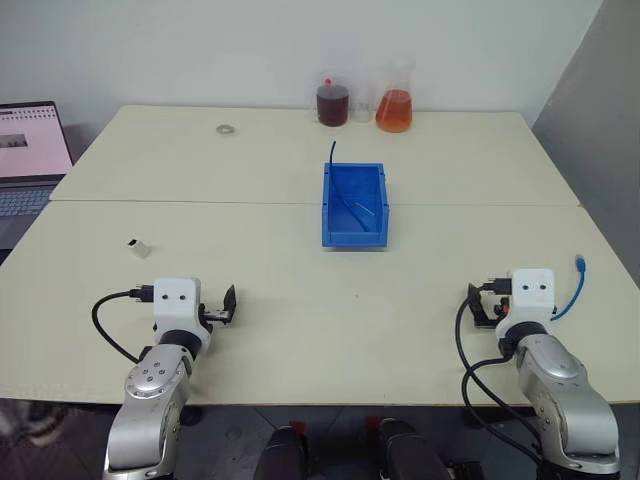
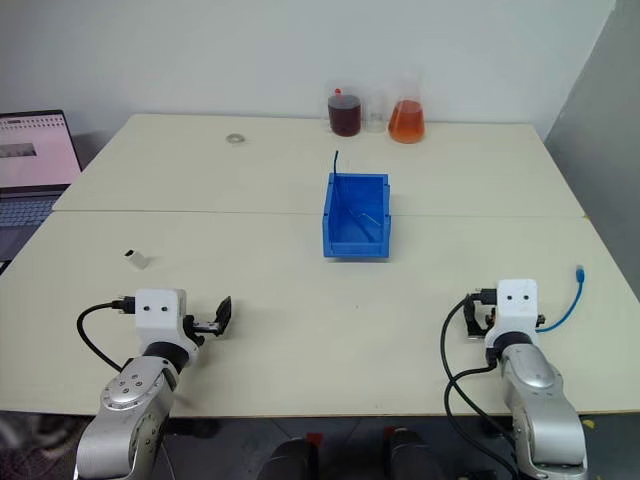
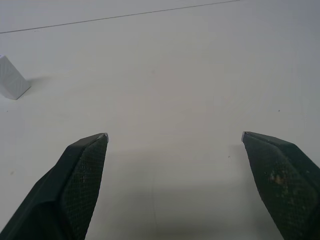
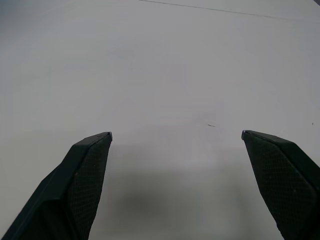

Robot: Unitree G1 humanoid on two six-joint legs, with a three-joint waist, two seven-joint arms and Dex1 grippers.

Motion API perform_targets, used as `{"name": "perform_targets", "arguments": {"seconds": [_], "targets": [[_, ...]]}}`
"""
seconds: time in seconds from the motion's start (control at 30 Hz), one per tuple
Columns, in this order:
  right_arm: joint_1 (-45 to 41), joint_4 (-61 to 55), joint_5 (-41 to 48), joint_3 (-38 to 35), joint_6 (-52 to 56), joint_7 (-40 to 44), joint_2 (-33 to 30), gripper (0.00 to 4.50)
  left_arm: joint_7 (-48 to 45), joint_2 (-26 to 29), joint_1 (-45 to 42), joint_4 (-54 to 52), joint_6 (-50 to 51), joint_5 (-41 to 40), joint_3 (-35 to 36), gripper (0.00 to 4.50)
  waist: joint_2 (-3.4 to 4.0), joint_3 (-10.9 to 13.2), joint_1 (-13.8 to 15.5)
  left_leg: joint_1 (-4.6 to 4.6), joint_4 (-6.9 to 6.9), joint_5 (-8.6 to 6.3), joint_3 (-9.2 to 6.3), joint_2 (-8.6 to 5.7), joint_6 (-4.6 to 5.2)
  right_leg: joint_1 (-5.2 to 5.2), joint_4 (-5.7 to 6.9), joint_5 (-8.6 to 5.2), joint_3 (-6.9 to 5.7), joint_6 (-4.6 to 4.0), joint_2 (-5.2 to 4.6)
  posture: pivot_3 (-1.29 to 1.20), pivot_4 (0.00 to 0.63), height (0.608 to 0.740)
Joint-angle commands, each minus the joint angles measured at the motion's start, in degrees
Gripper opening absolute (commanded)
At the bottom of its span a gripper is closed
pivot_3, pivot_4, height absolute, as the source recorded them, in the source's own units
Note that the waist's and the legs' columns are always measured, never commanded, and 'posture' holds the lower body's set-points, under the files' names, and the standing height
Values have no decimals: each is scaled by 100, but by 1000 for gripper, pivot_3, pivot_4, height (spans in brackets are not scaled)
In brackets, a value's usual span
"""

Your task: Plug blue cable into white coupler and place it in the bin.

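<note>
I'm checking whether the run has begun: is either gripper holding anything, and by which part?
Nothing. The left gripper and right gripper are both open and empty above the table.

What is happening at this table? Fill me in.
Nothing is being handled yet. The left hand and right hand hover open and empty over the near edge of the table. The white coupler lies ahead of the left hand, the blue cable beside the right one, unplugged. The bin sits mid-table.
</note>
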Motion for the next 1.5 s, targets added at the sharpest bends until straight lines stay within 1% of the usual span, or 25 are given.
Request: {"name": "perform_targets", "arguments": {"seconds": [0.03,0.53,0.97,1.07,1.13,1.2,1.27,1.33,1.43,1.5], "targets": [[-6,-315,-59,-140,0,-8,-62,4422,-17,-40,34,-288,-48,-54,62,4500,0,0,0,0,0,0,0,0,0,0,0,0,0,0,0,0,150,740],[38,-489,-98,-193,142,-88,-27,4422,58,-80,179,-464,-48,15,106,4500,0,0,0,0,0,0,0,0,0,0,0,0,0,0,0,0,150,740],[25,-473,-107,-241,149,-175,-3,4422,91,-159,0,-481,119,-11,-15,4500,0,0,0,0,0,0,0,0,0,0,0,0,0,0,0,0,150,740],[76,-589,-144,-308,204,-218,18,4422,-245,-56,-202,-443,129,-176,-214,4500,0,0,0,0,1,0,0,0,0,0,0,0,0,0,0,0,150,740],[91,-694,-167,-387,258,-230,-17,4422,-752,200,-464,-474,68,-255,-503,4500,0,0,4,-1,1,0,0,-2,0,1,0,0,0,0,0,0,150,740],[88,-803,-212,-516,335,-236,-89,4422,-1379,495,-993,-437,88,-423,-853,4500,0,0,28,-3,1,0,-1,-2,0,1,0,1,-3,0,0,0,150,740],[84,-888,-270,-642,429,-229,-174,4422,-1868,649,-1552,-310,158,-661,-1097,4500,0,-3,22,-4,2,0,-2,-4,-1,1,-3,1,-4,3,-1,0,150,740],[70,-945,-310,-763,533,-221,-252,4422,-2244,705,-2021,-136,212,-844,-1287,4500,0,-4,13,-2,3,0,2,-5,-1,5,-7,3,0,4,-1,0,150,740],[73,-1151,-275,-1070,897,-146,-414,4422,-3358,761,-2856,279,179,-1176,-1895,4500,0,-4,8,-4,1,1,1,-5,0,4,-8,7,-3,-3,0,0,150,740],[29,-1169,-213,-1324,1152,-65,-523,4422,-3925,775,-3239,649,-18,-1137,-2292,4500,6,-7,5,-4,1,1,1,-6,0,4,-9,7,-2,-3,1,0,150,740]]}}
